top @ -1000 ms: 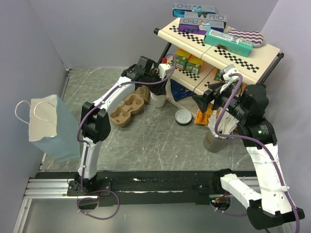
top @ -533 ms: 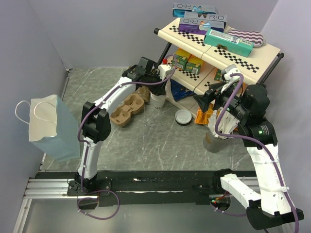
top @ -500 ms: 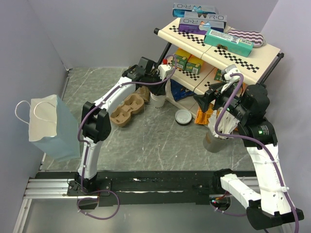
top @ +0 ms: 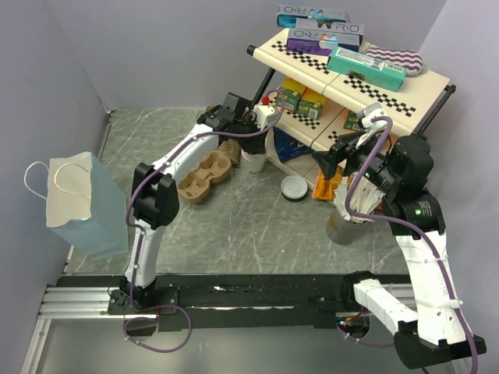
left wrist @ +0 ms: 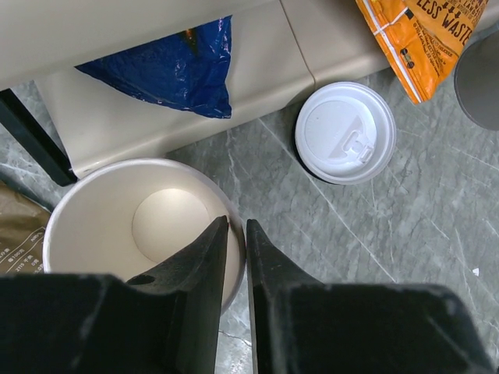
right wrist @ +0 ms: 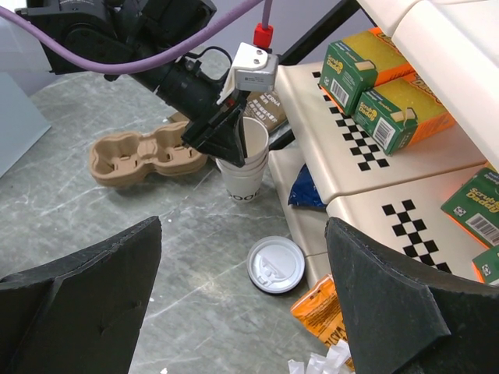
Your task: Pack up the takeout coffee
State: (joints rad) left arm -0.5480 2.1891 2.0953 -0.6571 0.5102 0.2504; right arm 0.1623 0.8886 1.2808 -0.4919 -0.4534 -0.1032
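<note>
Cup [left wrist: 93, 234]: I pinch its wall gently, keeping it upright.
Left gripper [left wrist: 237, 234]: narrow, astride that wall; contact I cannot tell.
Right gripper [right wrist: 243, 227]: wide, empty.

In the left wrist view, the black fingers of the left gripper [left wrist: 236, 226] cover the near rim of the paper cup [left wrist: 117, 226], so it cannot be told whether they press its wall. The brown pouch [left wrist: 19, 234] is cut by the left edge, the orange packet [left wrist: 413, 39] by the top and the grey container [left wrist: 479, 82] by the right. From above, the cup's print is too small to read.
</note>
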